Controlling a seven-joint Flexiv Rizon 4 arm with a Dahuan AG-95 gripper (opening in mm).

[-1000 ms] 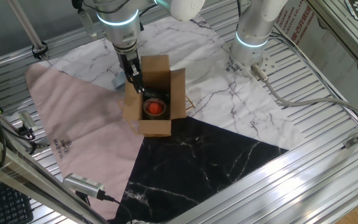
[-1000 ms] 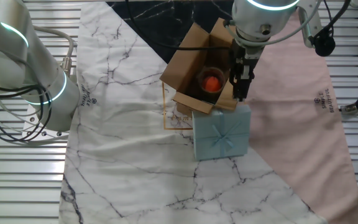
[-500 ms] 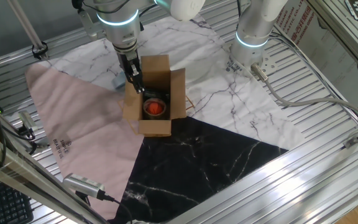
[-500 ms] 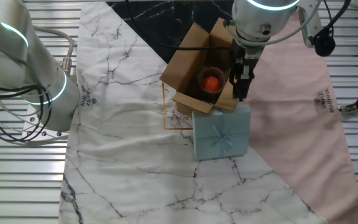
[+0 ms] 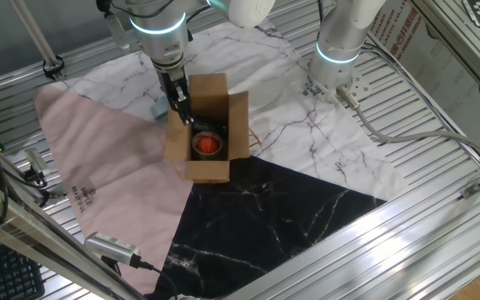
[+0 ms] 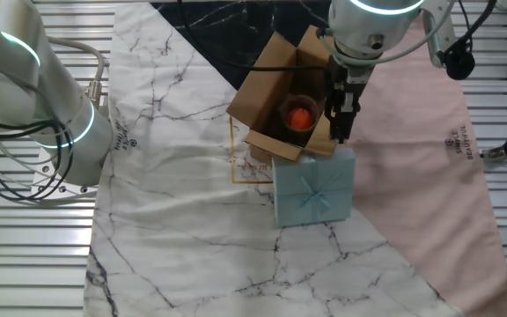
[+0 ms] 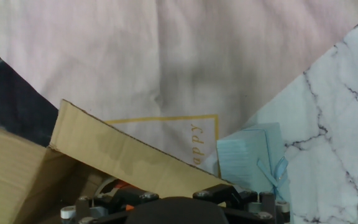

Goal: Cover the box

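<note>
Four flaps up on small brown cardboard box (image 5: 207,133), frame centre on table | my fingers (image 6: 338,132) at one flap, gripper open | risk: pushing slides box into pale blue gift box (image 6: 314,187) touching it.

Hand view: a brown cardboard flap of the box (image 7: 123,158) runs diagonally across lower left, orange visible just beneath it. Light blue gift box (image 7: 250,158) with ribbon sits at right. Pink cloth (image 7: 166,56) fills the top; white marble cloth (image 7: 334,124) right; dark marble cloth (image 7: 8,99) left.
</note>
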